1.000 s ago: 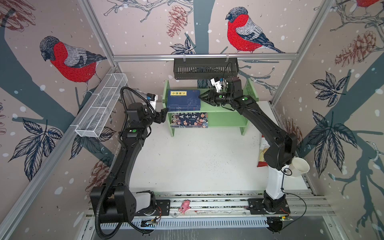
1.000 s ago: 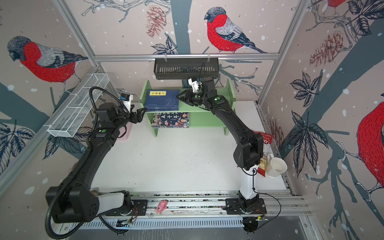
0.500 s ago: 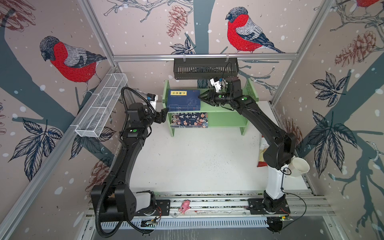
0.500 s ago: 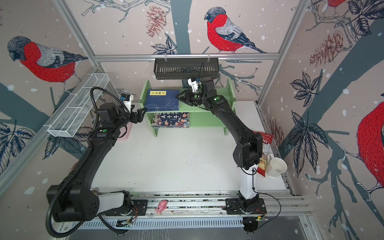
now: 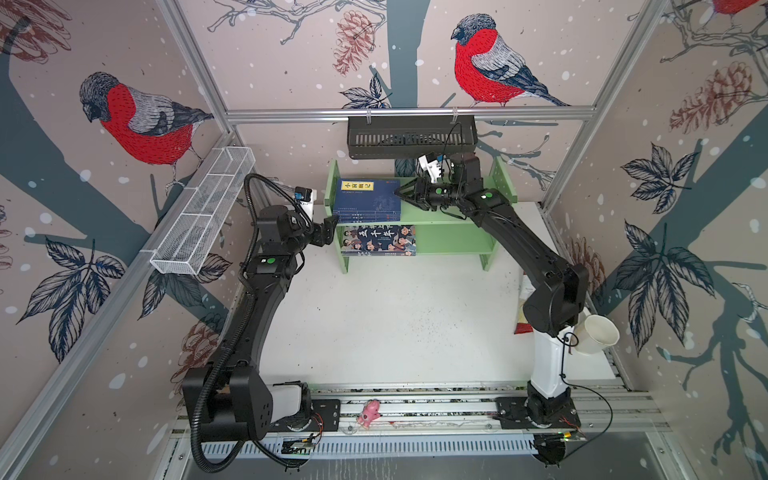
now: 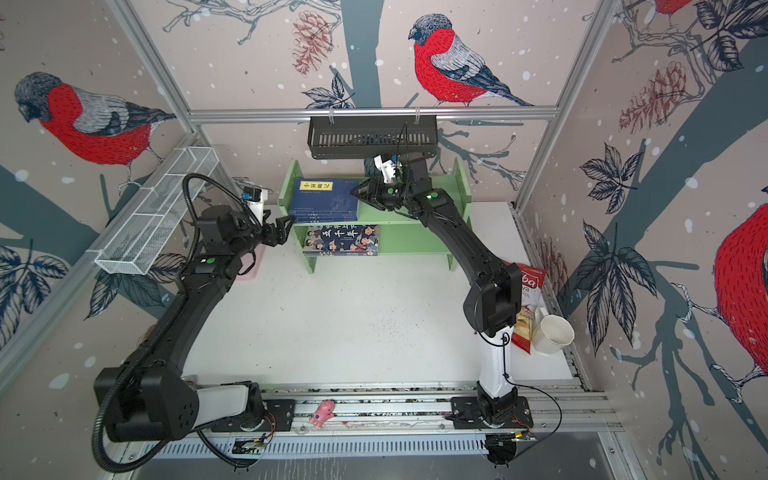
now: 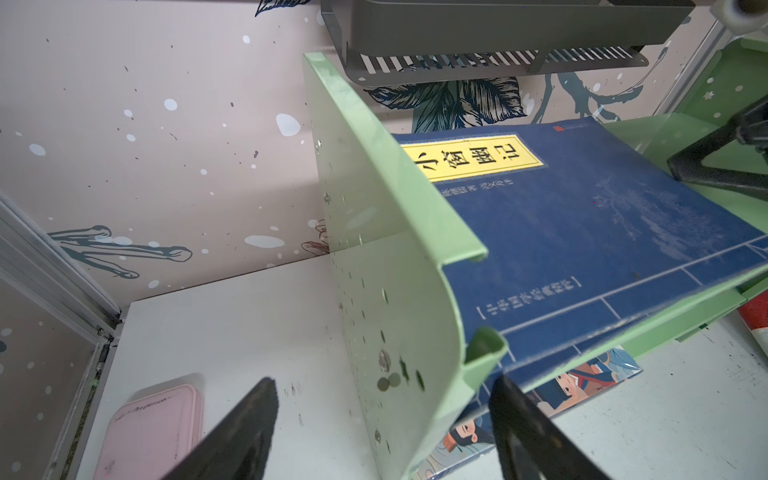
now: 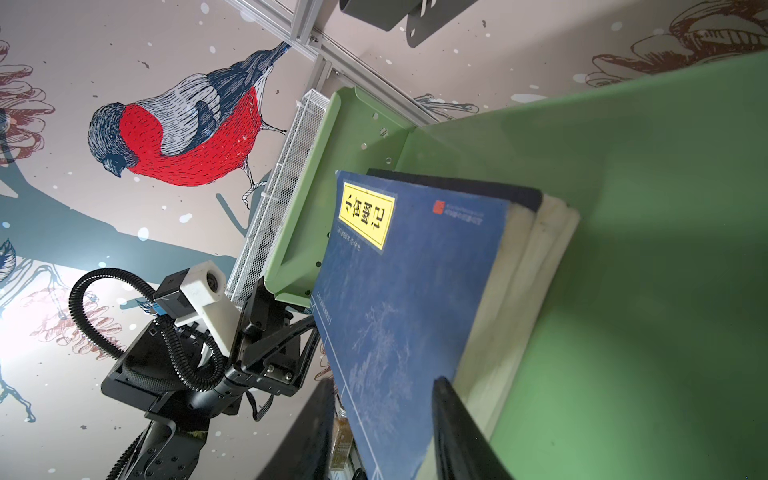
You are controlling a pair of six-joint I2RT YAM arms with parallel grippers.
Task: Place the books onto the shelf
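Observation:
The light green shelf (image 5: 453,245) stands at the back of the table. A stack of navy books (image 5: 370,199) with a yellow label lies flat on its top tier. The colourful cartoon book (image 5: 380,239) lies on the lower tier. My right gripper (image 8: 383,379) is at the stack's right edge. Its fingers are apart, one above the top cover (image 8: 407,291) and one against the page edges. My left gripper (image 7: 382,380) is open at the shelf's front left corner, with the left side panel (image 7: 374,249) between its fingers and touching neither.
A black slotted basket (image 5: 411,137) hangs on the back rail just above the right arm. A white wire tray (image 5: 199,216) runs along the left wall. A pink case (image 7: 153,428) lies left of the shelf. A snack bag (image 6: 528,307) and a white cup (image 6: 552,332) sit at the right edge.

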